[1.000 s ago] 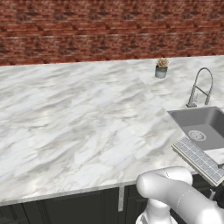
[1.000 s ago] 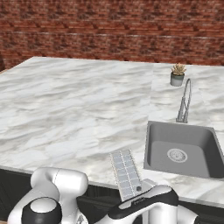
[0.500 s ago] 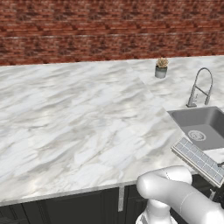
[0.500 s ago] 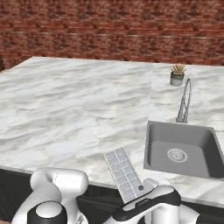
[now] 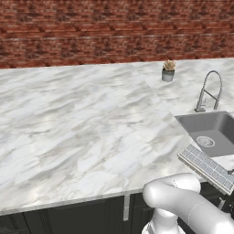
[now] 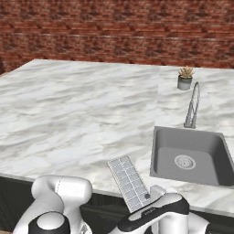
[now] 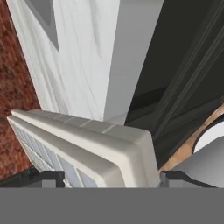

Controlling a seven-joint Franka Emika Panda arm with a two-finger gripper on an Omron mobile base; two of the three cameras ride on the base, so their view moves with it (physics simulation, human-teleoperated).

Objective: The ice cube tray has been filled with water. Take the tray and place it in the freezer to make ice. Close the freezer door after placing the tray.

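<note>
The flat pale grey ice cube tray (image 6: 130, 182) with little square cells of bluish water (image 5: 208, 165) (its end between the two dark pincer (image 7: 105, 178) tips, which hold it) sticks out past the white marble worktop (image 5: 82, 132) edge, beside the grey sink (image 6: 189, 156).

White glossy arm (image 6: 59, 192) – rounded segments, dark joint bands, black cap at base.
</note>
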